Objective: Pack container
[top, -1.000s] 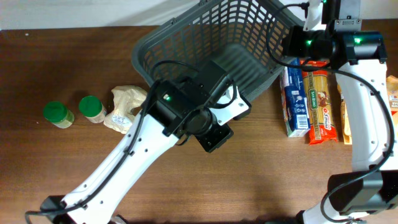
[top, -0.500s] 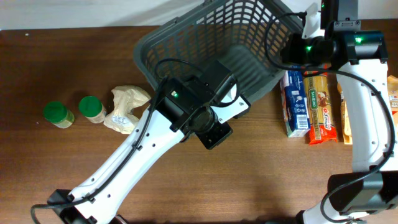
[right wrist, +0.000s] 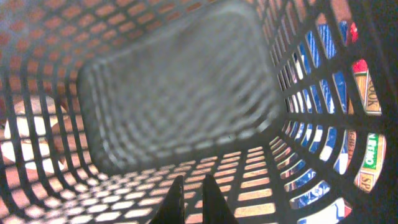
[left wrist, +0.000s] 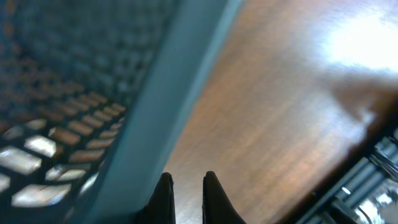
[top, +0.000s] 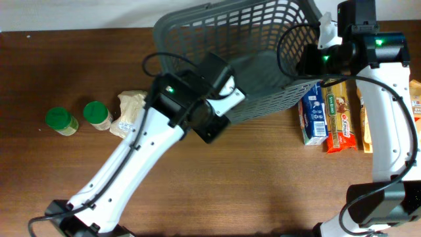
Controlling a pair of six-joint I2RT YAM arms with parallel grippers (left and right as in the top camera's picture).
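**Left end effector** (left wrist: pixel 186 198): the fingers are drawn nearly together with a narrow gap, and nothing is seen between them. It is set just beside the thick rim of the container (top: pixel 256 26), on the outer near-left side.

**Right end effector** (right wrist: pixel 191 200): the fingers are likewise nearly closed and are pointed into the container's interior from its far right corner. Whether a lattice bar is pinched cannot be told.

**Container**: it is upright between both arms.

**Blue box** (top: pixel 314 115) and **pasta packet** (top: pixel 342 112): these are laid just right of the container.

**Crumpled beige bag** (top: pixel 129 104): it is laid to the left.

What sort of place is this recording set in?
Probably a lab bench staged for grocery packing: a wooden table, a grey shopping basket, with pasta packets and green-lidded jars around it.
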